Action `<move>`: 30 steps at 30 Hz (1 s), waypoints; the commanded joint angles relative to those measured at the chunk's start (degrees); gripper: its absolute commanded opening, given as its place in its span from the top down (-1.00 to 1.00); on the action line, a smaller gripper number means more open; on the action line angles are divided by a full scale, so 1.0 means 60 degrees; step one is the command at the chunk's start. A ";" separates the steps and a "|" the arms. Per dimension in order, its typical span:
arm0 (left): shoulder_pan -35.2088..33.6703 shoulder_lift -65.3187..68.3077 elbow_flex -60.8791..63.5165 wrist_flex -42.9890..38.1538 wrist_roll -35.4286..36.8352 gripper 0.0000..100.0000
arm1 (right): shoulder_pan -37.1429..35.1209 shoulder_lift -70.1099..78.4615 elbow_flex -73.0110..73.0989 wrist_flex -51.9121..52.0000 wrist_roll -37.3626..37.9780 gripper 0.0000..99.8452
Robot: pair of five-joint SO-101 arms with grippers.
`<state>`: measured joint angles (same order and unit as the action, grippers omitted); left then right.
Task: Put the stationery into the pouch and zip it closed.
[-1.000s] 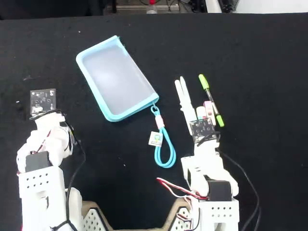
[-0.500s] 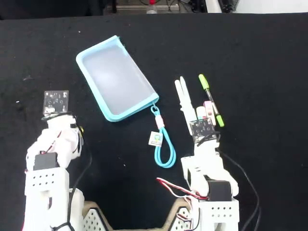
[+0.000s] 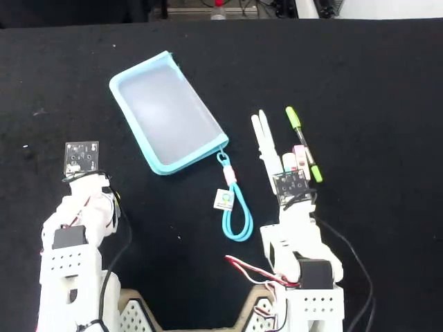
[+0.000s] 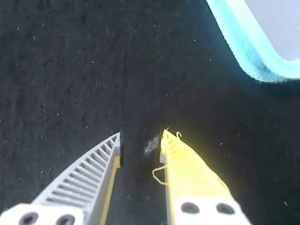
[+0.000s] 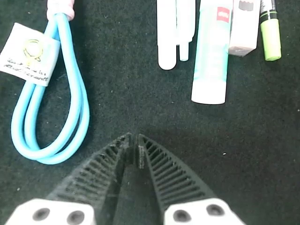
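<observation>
The teal-edged translucent pouch (image 3: 166,111) lies flat at the left of centre, its blue strap loop (image 3: 235,207) and white tag (image 3: 223,200) trailing toward the near side. Stationery lies in a row right of the strap: white pens (image 3: 263,135), a teal tube (image 5: 213,56), a small eraser (image 5: 243,28) and a green highlighter (image 3: 302,142). My right gripper (image 5: 134,140) is shut and holds nothing, just short of the pens and beside the strap loop (image 5: 51,117). My left gripper (image 4: 140,140) is open over bare cloth, with the pouch corner (image 4: 262,42) ahead and to one side.
A black cloth (image 3: 374,83) covers the whole table. The left arm (image 3: 76,214) stands at the near left and the right arm (image 3: 297,235) at the near centre-right. Bottles and clutter sit beyond the far edge.
The left arm has swung to the right and slightly toward the near edge, closer to the pouch. The right arm and all the objects have stayed put.
</observation>
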<state>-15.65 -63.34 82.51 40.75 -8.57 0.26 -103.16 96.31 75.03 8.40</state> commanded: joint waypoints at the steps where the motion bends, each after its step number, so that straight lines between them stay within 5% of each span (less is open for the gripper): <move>1: -0.0081 -0.0073 -0.0095 -0.0234 -0.0088 0.72 | -0.0088 -0.0916 0.0037 -0.0029 -0.0073 0.98; 30: -0.0066 -0.0073 -0.0652 0.0689 0.0425 0.71 | -0.0088 -0.0916 0.0037 -0.0029 -0.0073 0.98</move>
<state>-15.65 -63.34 82.33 44.79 -6.81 0.26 -103.16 96.31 75.03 8.40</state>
